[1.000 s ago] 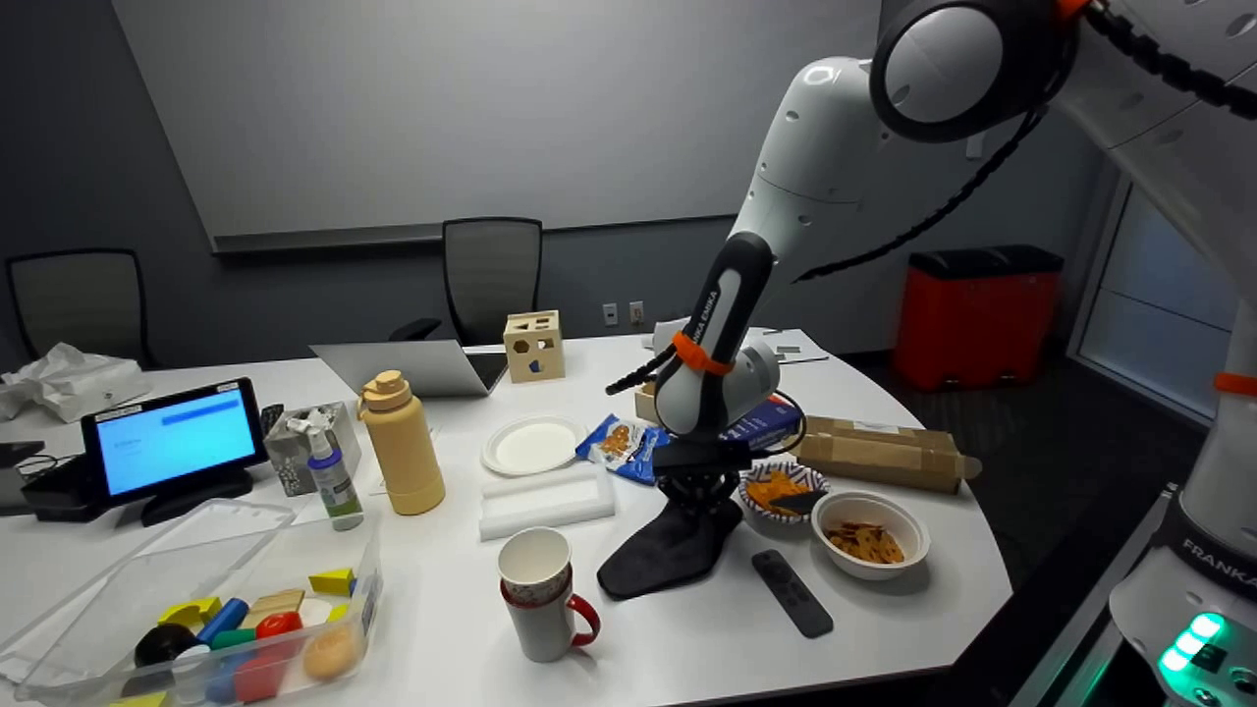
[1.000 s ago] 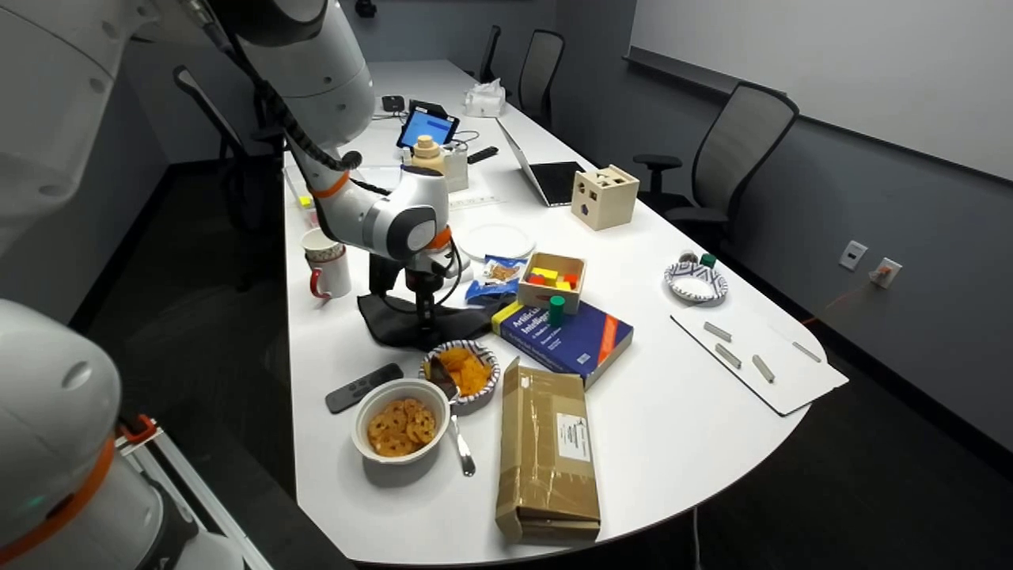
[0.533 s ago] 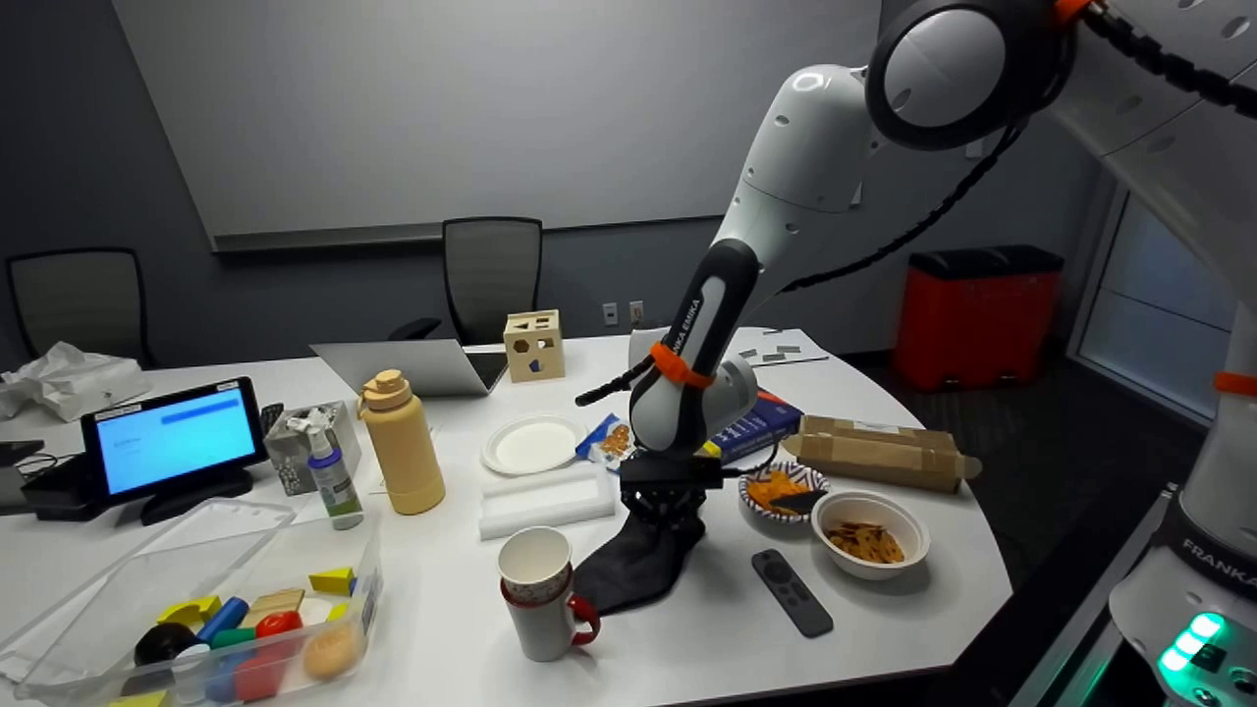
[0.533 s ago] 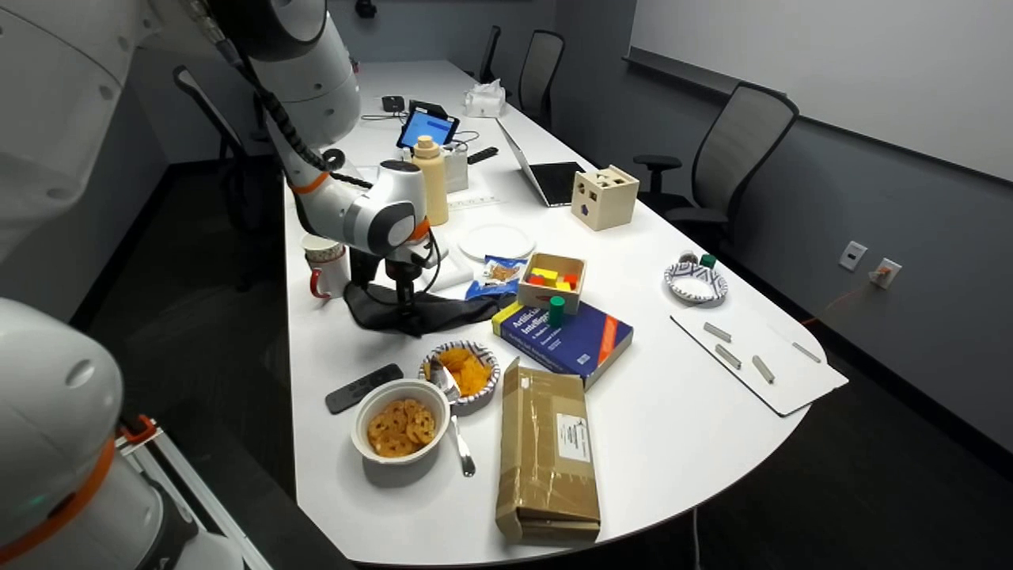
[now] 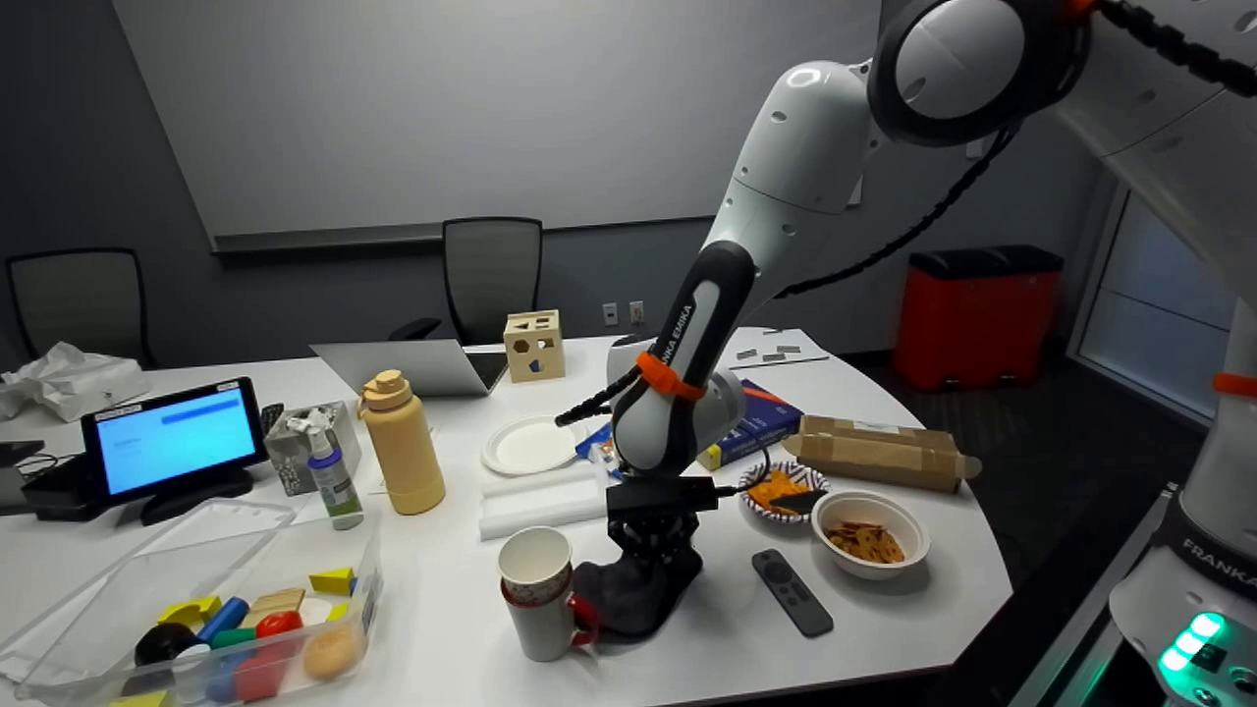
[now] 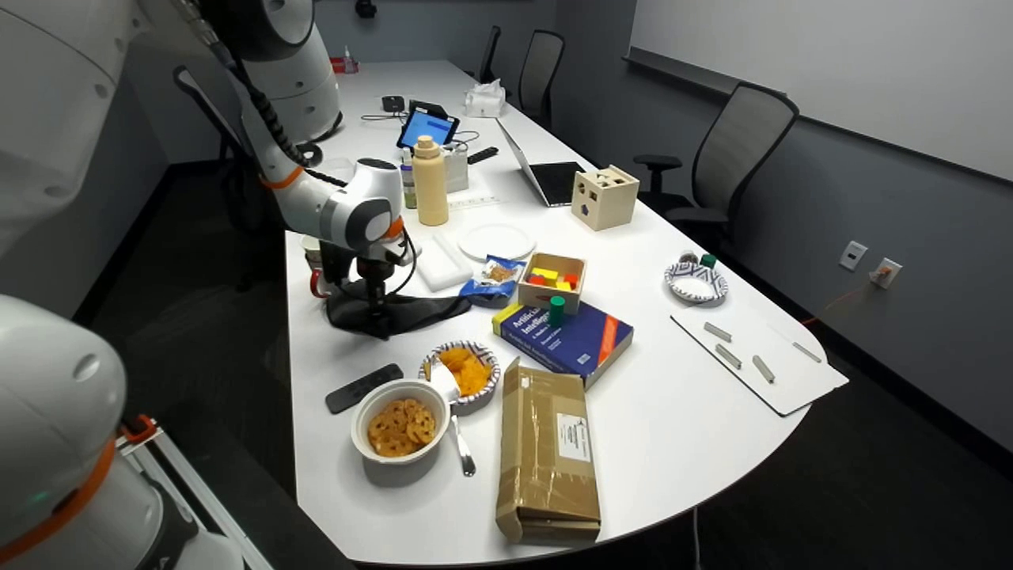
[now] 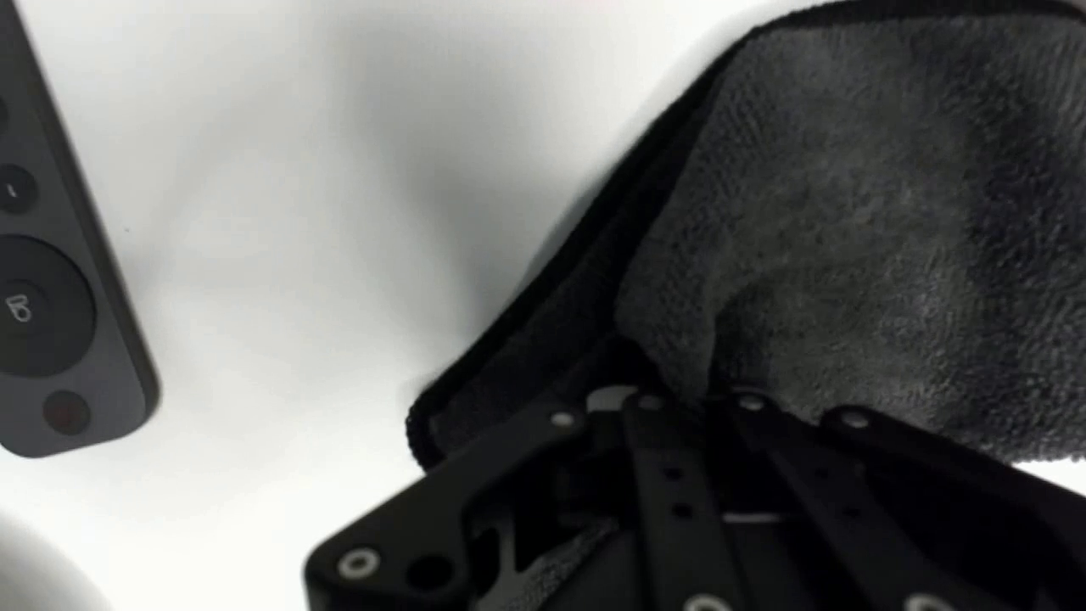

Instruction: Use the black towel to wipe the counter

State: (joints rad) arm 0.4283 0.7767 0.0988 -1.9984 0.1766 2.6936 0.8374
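Table [image 6: 657, 443]: towel [image 7: 848, 212] (in hand [image 7: 700, 403]) nearer mug [image 5: 542, 625]

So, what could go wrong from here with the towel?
The black towel is close to the red-handled mug, so a wider wipe might tip it and the cup stacked in it. A sweep the other way could push the remote. The gripper pinches only one bunched part, so the black towel might fold or slip.

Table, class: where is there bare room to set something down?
Bare table: between carton, book and flat board; between sorter, block box and flat board; a strip between towel and remote. Crowded: where the claw grips the towel by the mug, and around the white bowl and chip bowl.
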